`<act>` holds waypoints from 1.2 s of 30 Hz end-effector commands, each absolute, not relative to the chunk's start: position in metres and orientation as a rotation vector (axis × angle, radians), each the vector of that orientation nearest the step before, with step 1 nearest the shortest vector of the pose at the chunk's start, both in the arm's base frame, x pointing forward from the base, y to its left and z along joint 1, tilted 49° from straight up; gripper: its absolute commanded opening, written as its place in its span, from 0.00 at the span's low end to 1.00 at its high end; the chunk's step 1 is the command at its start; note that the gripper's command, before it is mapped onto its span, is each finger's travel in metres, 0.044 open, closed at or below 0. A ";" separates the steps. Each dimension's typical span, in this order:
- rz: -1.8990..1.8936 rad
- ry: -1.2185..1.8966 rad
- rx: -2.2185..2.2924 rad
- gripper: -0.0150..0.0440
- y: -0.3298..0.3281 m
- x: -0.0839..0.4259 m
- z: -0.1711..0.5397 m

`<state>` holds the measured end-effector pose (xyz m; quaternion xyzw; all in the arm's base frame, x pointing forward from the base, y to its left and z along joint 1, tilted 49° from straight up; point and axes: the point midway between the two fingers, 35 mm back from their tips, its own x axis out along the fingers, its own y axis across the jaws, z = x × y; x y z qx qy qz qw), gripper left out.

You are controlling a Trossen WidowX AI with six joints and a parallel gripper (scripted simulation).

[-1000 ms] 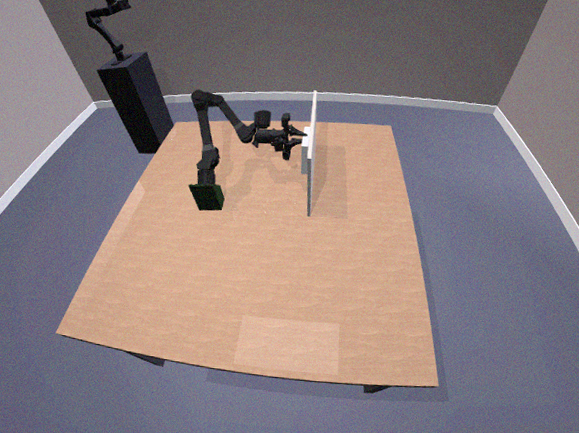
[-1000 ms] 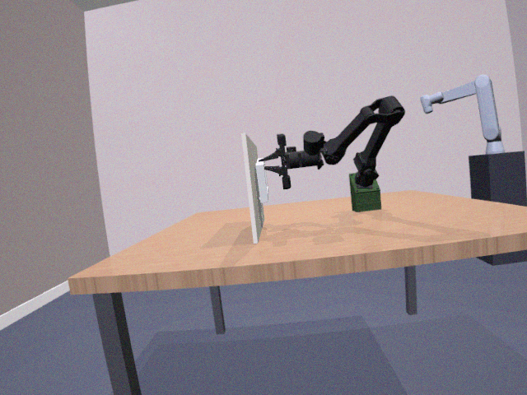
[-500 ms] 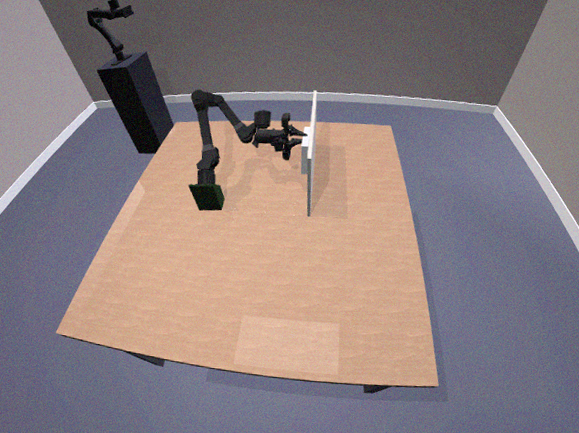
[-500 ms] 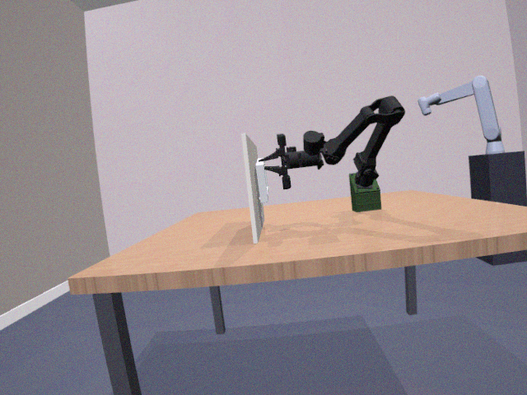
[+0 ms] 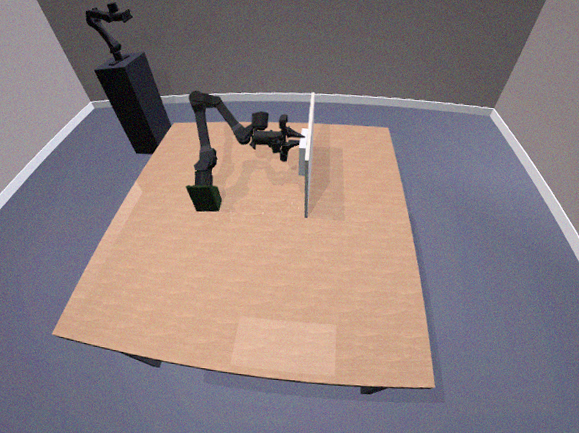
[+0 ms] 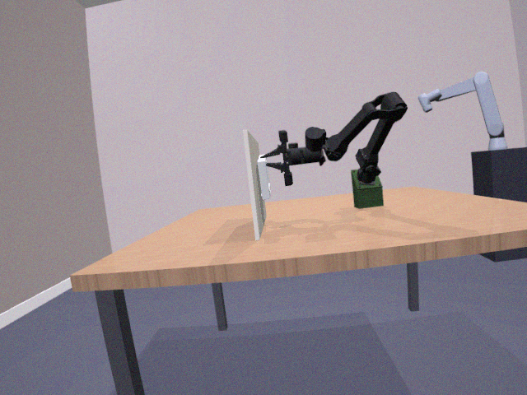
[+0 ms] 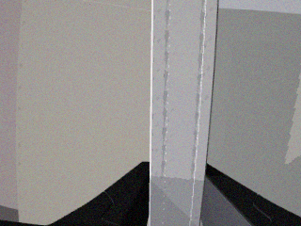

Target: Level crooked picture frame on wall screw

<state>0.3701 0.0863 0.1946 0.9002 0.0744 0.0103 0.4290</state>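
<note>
The picture frame (image 5: 302, 164) (image 6: 263, 183) is white and sits close against the front of the upright panel (image 5: 307, 200) (image 6: 252, 199). In the wrist view one bar of the frame (image 7: 182, 94) runs from top to bottom, with the panel face (image 7: 85, 94) on both sides. My gripper (image 5: 302, 139) (image 6: 264, 160) (image 7: 173, 171) is shut on the upper part of the frame, one finger on each side of the bar. The screw and the notched strip are hidden. The top and exterior views see the frame nearly edge-on, so its tilt cannot be told.
The panel stands upright on the wooden table (image 5: 255, 263) (image 6: 340, 238). My arm's base is on a green block (image 5: 206, 198) (image 6: 368, 196). Beyond the table, a second arm (image 5: 102, 33) on a dark pedestal (image 5: 127, 97) shows in the top view, and a pale arm (image 6: 489, 106) in the exterior view.
</note>
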 end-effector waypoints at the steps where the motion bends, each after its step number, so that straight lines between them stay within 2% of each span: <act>1: 0.029 0.170 2.247 0.25 0.083 0.371 0.196; 36: 0.027 0.180 2.247 0.25 0.089 0.370 0.192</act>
